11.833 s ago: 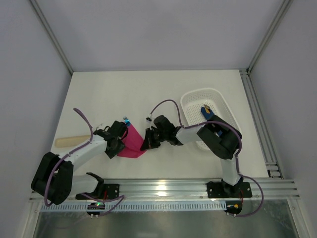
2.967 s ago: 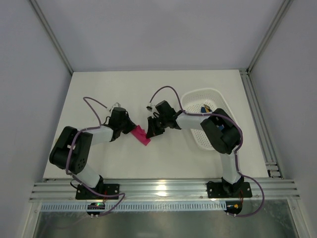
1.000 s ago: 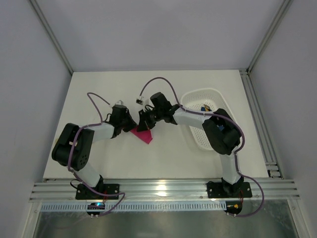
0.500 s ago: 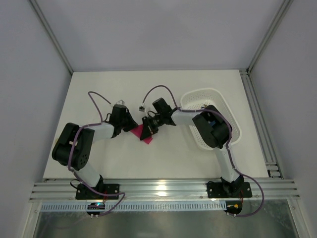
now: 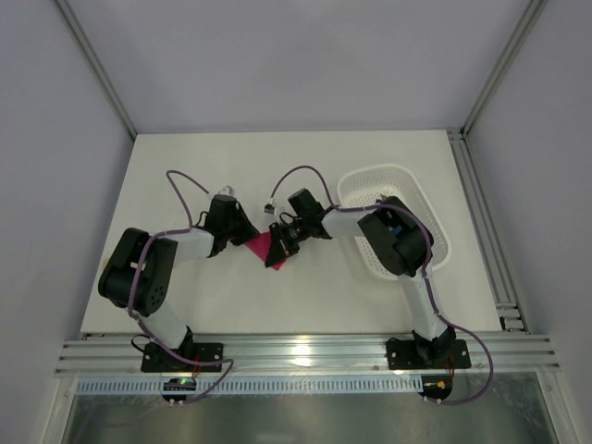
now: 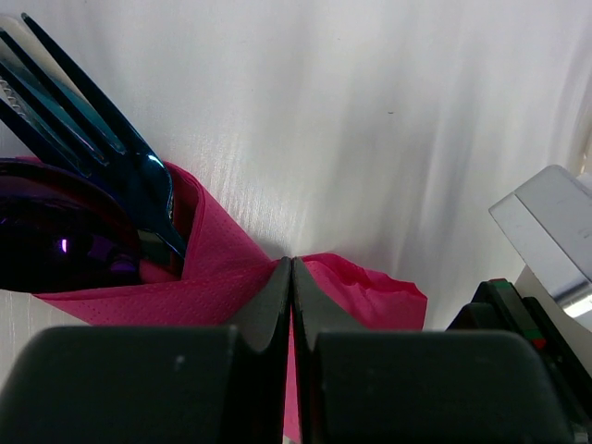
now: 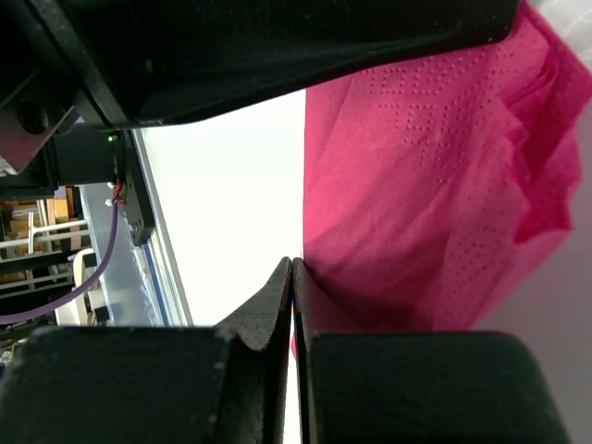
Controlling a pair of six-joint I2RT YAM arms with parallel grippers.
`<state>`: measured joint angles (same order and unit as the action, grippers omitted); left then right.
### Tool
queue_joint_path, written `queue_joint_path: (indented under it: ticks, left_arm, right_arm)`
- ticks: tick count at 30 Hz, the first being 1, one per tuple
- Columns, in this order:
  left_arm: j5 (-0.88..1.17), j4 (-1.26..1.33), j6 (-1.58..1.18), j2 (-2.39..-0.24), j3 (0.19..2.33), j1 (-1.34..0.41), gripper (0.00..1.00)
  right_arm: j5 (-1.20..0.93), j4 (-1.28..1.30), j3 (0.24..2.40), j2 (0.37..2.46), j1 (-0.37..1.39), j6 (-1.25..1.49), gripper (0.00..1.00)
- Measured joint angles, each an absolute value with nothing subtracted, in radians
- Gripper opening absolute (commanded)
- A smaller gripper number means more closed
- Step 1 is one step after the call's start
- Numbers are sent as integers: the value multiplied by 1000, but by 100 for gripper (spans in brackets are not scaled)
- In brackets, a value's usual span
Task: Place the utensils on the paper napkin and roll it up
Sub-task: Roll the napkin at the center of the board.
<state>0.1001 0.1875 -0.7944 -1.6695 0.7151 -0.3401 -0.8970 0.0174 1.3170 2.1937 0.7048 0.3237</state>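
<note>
right tool [image 7: 292,266] drawn closer than a second ago — it and left tool [image 6: 291,264] clamp shut on the paper napkin [image 5: 265,250]; roll axis diagonal, utensils [image 6: 88,208] protruding head-first.

- Utensils [image 6: 79,199] lie tucked in the paper napkin [image 5: 263,246], mid-table.
- My left gripper [image 5: 249,239] at its nine o'clock, my right gripper [image 5: 277,250] at three.
- Basket [image 5: 370,176] farther out at two o'clock.

The magenta paper napkin [image 5: 267,250] lies creased near mid-desk, wrapped around the glossy dark purple utensils [image 6: 65,236], whose heads stick out toward ten o'clock in the left wrist view.
</note>
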Motion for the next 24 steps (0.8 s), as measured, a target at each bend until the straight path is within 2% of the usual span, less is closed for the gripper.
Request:
queue_joint_path:
  ticks: [14, 16, 17, 18, 24]
  left_arm:
    - [128, 208, -773, -1670, 706, -340, 0]
    - [136, 216, -770, -1670, 702, -340, 4]
    - [142, 221, -767, -1669, 700, -340, 12]
    - [147, 230, -762, -1668, 696, -340, 15]
    - [163, 276, -740, -1635, 659, -342, 22]
  right_arm:
    - [-916, -171, 1214, 2191, 693, 507, 4]
    - [-916, -200, 1196, 2188, 691, 534, 4]
    - [-916, -213, 1188, 2186, 691, 547, 4]
    - [-915, -223, 1182, 2186, 691, 559, 4]
    - [-910, -274, 1156, 2186, 691, 620, 4]
